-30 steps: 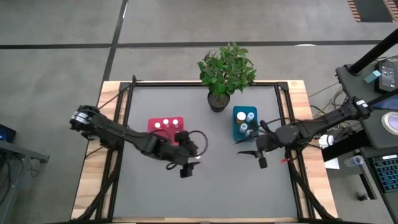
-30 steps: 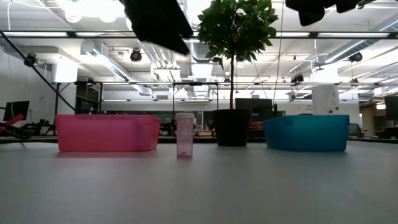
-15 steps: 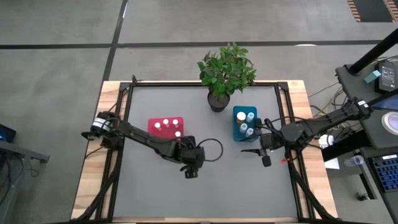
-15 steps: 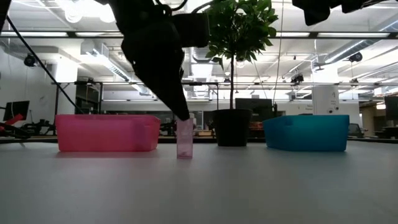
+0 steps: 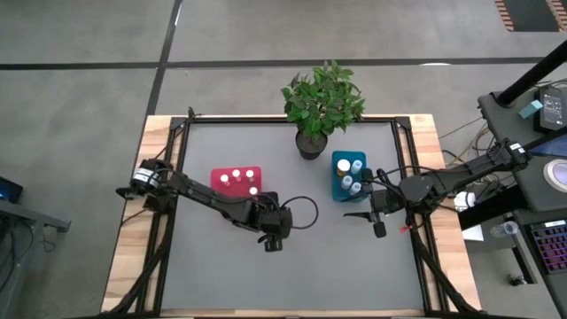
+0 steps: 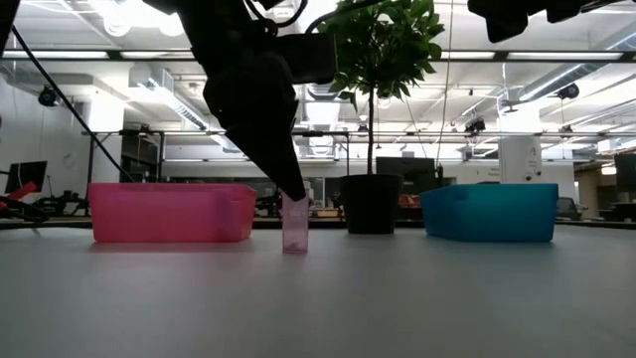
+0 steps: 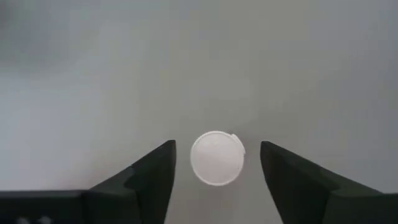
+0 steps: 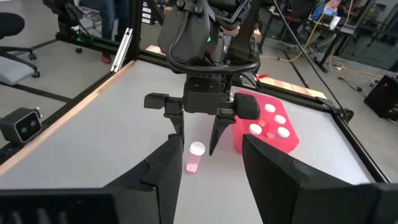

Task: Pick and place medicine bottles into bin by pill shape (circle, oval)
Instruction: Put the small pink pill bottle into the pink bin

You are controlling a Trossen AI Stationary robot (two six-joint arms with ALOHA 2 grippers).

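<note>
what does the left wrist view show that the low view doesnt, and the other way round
Only the left wrist view: the bottle's round white cap seen from straight above, with a visible gap to each finger of the left gripper. Only the low view: the bottle's pinkish body standing upright on the table, the red bin, the teal bin and the potted plant. Both: the same single bottle with the left gripper down around it, not yet closed on it.

Both arms are dark, almost black, built of slim jointed segments. The left arm (image 5: 208, 200) carries a thin black cable looping beside its wrist (a white band sits near its base). The right arm (image 5: 443, 184) looks alike.
</note>
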